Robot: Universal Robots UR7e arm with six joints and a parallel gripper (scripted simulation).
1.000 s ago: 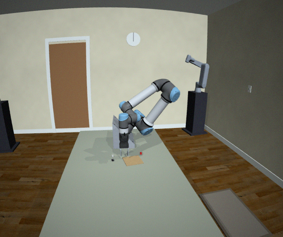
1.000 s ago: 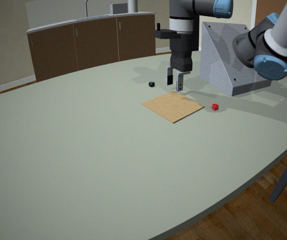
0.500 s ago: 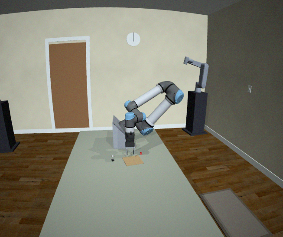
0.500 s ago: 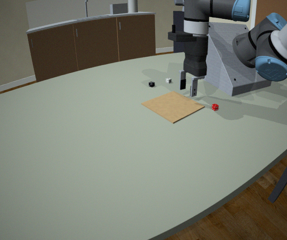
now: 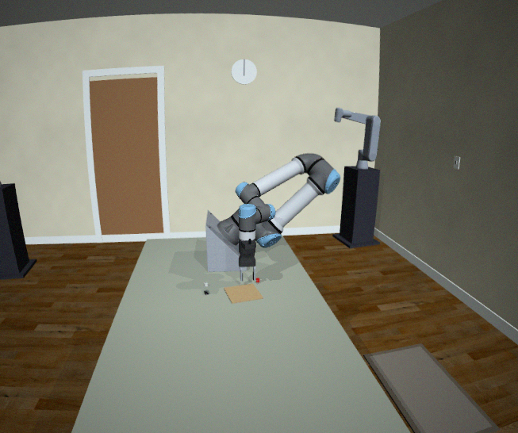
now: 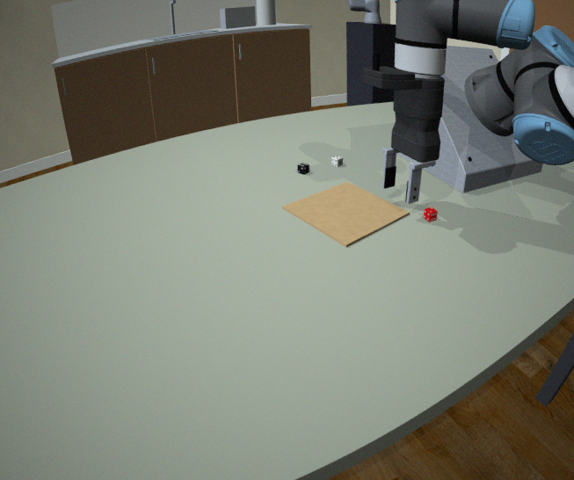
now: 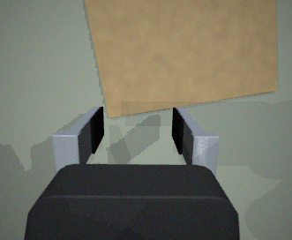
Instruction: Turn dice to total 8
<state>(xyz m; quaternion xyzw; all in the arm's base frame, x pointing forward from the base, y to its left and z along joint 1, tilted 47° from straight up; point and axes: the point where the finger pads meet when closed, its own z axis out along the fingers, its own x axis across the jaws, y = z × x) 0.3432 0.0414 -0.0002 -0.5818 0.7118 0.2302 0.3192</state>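
Observation:
A tan square mat (image 5: 243, 293) (image 6: 346, 212) (image 7: 184, 48) lies flat on the table with no die on it. A red die (image 5: 258, 280) (image 6: 430, 214) lies on the table just off the mat's one corner. A white die (image 5: 205, 283) (image 6: 337, 160) and a black die (image 5: 206, 292) (image 6: 302, 168) lie on the table on the mat's other side. My gripper (image 5: 246, 277) (image 6: 401, 186) (image 7: 138, 121) is open and empty. It hangs low over the table just behind the mat's back edge, between the red die and the white die. No die shows in the wrist view.
The arm's grey wedge-shaped base (image 5: 219, 251) (image 6: 475, 155) stands on the table right behind the gripper. Two dark pedestals with camera arms (image 5: 359, 205) (image 5: 0, 230) stand on the floor beside the table. A cabinet (image 6: 183, 83) stands along the wall.

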